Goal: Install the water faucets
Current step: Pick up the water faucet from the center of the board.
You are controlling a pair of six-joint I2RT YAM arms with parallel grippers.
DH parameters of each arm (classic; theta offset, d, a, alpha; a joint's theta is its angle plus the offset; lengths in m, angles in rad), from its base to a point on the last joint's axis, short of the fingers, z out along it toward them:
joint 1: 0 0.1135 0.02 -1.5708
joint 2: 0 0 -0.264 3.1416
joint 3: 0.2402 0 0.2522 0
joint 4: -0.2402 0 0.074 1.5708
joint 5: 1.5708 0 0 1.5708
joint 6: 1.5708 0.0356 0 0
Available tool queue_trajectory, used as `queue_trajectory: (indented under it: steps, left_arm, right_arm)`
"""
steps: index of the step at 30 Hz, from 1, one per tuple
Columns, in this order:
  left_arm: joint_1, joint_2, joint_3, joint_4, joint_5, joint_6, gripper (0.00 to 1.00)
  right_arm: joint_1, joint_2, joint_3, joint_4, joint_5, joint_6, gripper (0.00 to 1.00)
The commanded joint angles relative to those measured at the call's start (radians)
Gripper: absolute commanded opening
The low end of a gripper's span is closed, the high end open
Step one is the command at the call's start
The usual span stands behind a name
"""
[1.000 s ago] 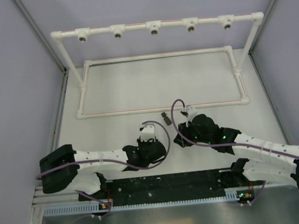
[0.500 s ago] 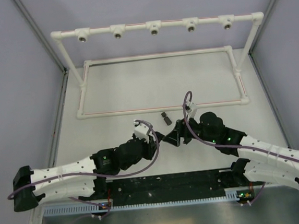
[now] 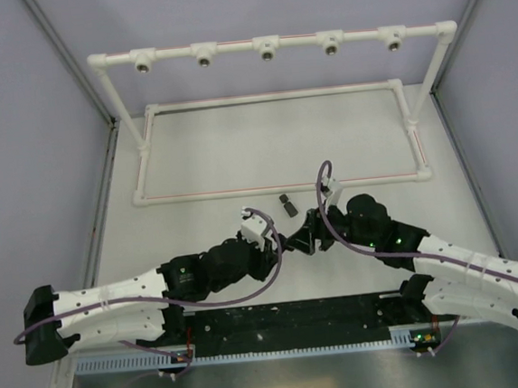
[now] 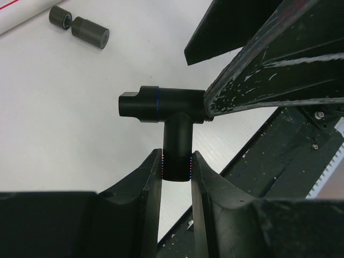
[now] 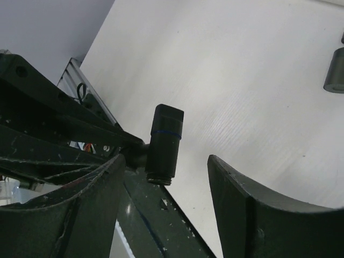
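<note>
L end effector point(image 4: 176, 166) has shifted right since prev frame. T-shaped faucet point(image 4: 164, 102) is held over the tabletop point(image 3: 237, 150), mid-width nr near edge. L is clamped on its stem. R end effector point(image 5: 166, 161) has fingers apart, neither touching the crossbar end. Stubby faucet point(image 3: 286, 204) lies just beyond.

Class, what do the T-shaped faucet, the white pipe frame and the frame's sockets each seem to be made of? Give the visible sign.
The T-shaped faucet: probably matte black plastic; smooth moulded look, dull sheen.
The white pipe frame: likely plastic pipe; uniform white tubes, bulkier joint fittings.
Its sockets: seemingly metal-ringed; greyish shiny rims, too small to be sure.
</note>
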Motion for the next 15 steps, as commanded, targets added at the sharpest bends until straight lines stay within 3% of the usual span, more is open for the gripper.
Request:
queue_trajectory:
  steps: [1, 5, 9, 15]
  left_arm:
    - [-0.003, -0.003, 0.09, 0.013, 0.059, 0.022, 0.0]
    - [-0.003, 0.029, 0.173, -0.096, 0.079, 0.014, 0.0]
    - [-0.002, 0.071, 0.256, -0.197, 0.099, 0.006, 0.0]
    - [-0.002, 0.075, 0.289, -0.233, 0.08, -0.009, 0.0]
  right_arm:
    - [-0.01, -0.031, 0.068, -0.034, -0.083, -0.213, 0.62]
    - [-0.01, -0.07, 0.097, -0.125, -0.097, -0.379, 0.62]
    - [-0.003, -0.091, 0.086, -0.069, -0.16, -0.402, 0.62]
    - [0.005, -0.064, 0.175, -0.198, -0.103, -0.455, 0.49]
